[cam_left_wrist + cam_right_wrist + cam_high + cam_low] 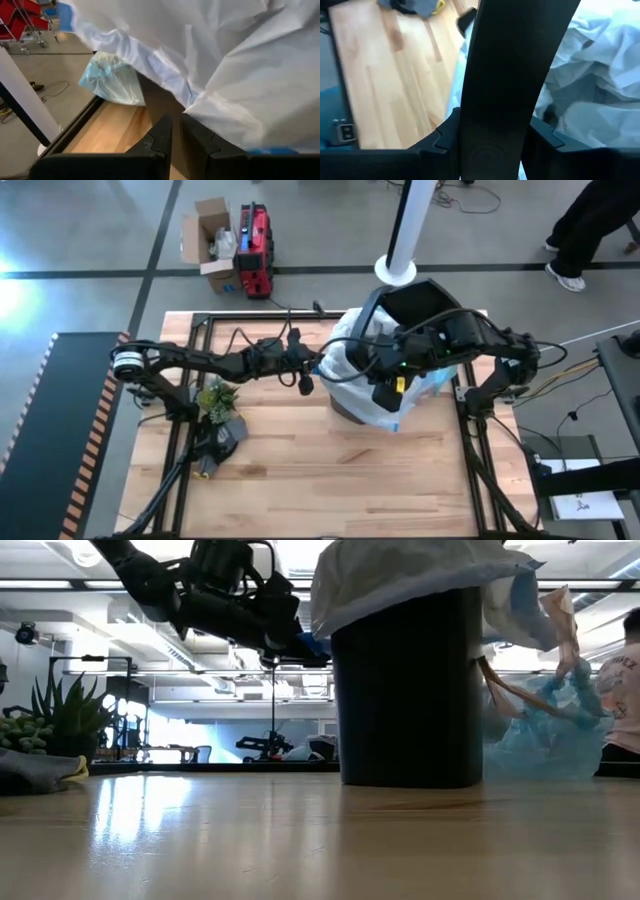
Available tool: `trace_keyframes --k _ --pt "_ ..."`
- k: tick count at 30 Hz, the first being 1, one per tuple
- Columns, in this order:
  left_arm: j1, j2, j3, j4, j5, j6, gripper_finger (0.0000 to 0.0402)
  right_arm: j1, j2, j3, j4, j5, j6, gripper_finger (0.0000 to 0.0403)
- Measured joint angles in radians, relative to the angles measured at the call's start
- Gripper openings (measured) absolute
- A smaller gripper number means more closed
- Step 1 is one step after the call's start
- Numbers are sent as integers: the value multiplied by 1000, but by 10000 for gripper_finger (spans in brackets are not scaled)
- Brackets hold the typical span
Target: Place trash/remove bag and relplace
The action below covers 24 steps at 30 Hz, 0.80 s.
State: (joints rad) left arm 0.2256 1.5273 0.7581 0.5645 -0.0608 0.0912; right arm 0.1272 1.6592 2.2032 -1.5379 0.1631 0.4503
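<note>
A black bin (405, 690) stands right of the table's middle, with a white plastic bag (400, 580) draped over its rim. The light-blue bag (545, 730) lies behind it toward the right edge, brown paper trash (562, 620) sticking out of it. My left gripper (176, 125) is shut, nearly level, its tips at the white bag's blue-edged hem (165, 75) on the bin's left side (318, 368). My right gripper (385, 395) slants down over the bin, shut on a broad black strip (495, 75). A black lid (425, 300) stands up at the bin's far side. My left gripper's tips are right below the white bag's hem (192, 102); I cannot tell whether they touch it. My right gripper has the black strip (492, 115) between its two fingers, coming slanting from above. The strip runs on along the fingers. Which part of the bin it is I cannot tell.
A potted plant (217, 397) and a grey cloth (225, 440) sit near the table's left edge. A white pole (405, 230) stands behind the bin. A person (625, 690) is beyond the right side. Bare wood lies in front of the bin.
</note>
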Motion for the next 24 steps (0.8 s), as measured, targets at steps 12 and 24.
trace_keyframes --k 12,24 --pt "-30 63 32 47 -2 4 21 -20 14 -1 94 -42 -68 151" --pt "-42 82 72 46 1 30 21 -19 52 -1 79 -67 -101 162"
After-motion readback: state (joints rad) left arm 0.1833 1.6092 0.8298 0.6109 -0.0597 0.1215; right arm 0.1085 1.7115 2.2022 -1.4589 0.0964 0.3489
